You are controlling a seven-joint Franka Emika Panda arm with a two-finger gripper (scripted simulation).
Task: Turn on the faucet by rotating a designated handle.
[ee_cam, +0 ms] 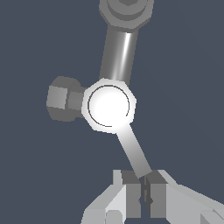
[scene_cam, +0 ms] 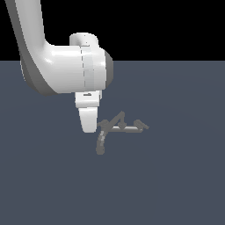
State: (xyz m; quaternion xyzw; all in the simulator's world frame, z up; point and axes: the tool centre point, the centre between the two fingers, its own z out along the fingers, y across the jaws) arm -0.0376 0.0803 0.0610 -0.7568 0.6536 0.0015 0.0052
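One gripper (ee_cam: 145,192), fingers nearly together just short of the tip of one handle (ee_cam: 134,153) on one faucet (scene_cam: 115,129).

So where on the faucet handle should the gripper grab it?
Near the free end of the handle, far from the round hub, for leverage. Come from above as the gripper sits now, one finger on each side of the thin straight rod.

A flat dark slate-blue floor (scene_cam: 176,184) spreads beneath the pincer and all around it. Behind it stands a plain black backdrop (scene_cam: 167,26).
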